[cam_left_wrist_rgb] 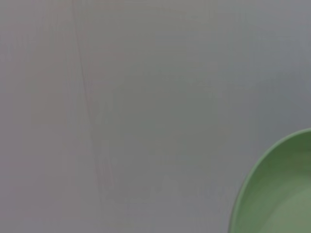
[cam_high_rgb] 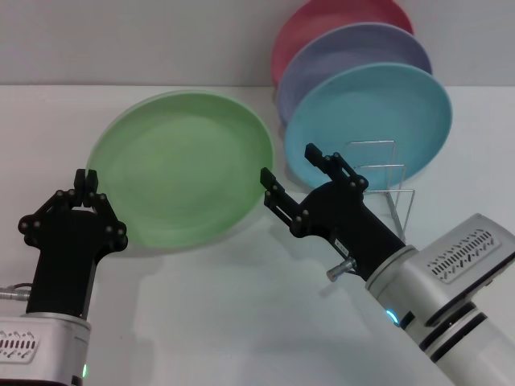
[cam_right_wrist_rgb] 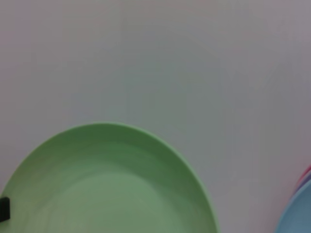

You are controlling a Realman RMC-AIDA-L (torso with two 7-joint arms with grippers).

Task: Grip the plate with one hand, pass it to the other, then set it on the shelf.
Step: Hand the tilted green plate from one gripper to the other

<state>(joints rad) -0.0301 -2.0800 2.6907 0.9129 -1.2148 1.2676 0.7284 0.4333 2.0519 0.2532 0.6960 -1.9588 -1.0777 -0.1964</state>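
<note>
On the white table [cam_high_rgb: 241,322], the green plate [cam_high_rgb: 181,178] is held tilted, its face turned toward the head camera, with its lower-left rim pinched by the left gripper [cam_high_rgb: 88,186], whose black fingers are clenched together on the plate's edge. That arm comes up from the lower left corner of the head view. The right gripper [cam_high_rgb: 294,175] reaches in from the lower right and sits just beside the plate's right rim; its two fingers are spread apart, one finger tip [cam_high_rgb: 269,178] close to or touching the rim, though contact cannot be told for sure. Behind the right gripper stands the wire rack [cam_high_rgb: 386,173], its silver loops upright, well to the right of the green plate. Three other plates lean in it, one behind the other: a blue plate [cam_high_rgb: 378,112] in front, a lavender plate [cam_high_rgb: 362,48] behind it, and a pink plate [cam_high_rgb: 322,24] at the back. The left wrist view shows only an arc of the green plate [cam_left_wrist_rgb: 282,194] against the pale surface, and the right wrist view shows a wide part of the plate's [cam_right_wrist_rgb: 107,184] face, with an edge of the blue plate [cam_right_wrist_rgb: 296,213] at one corner.
</note>
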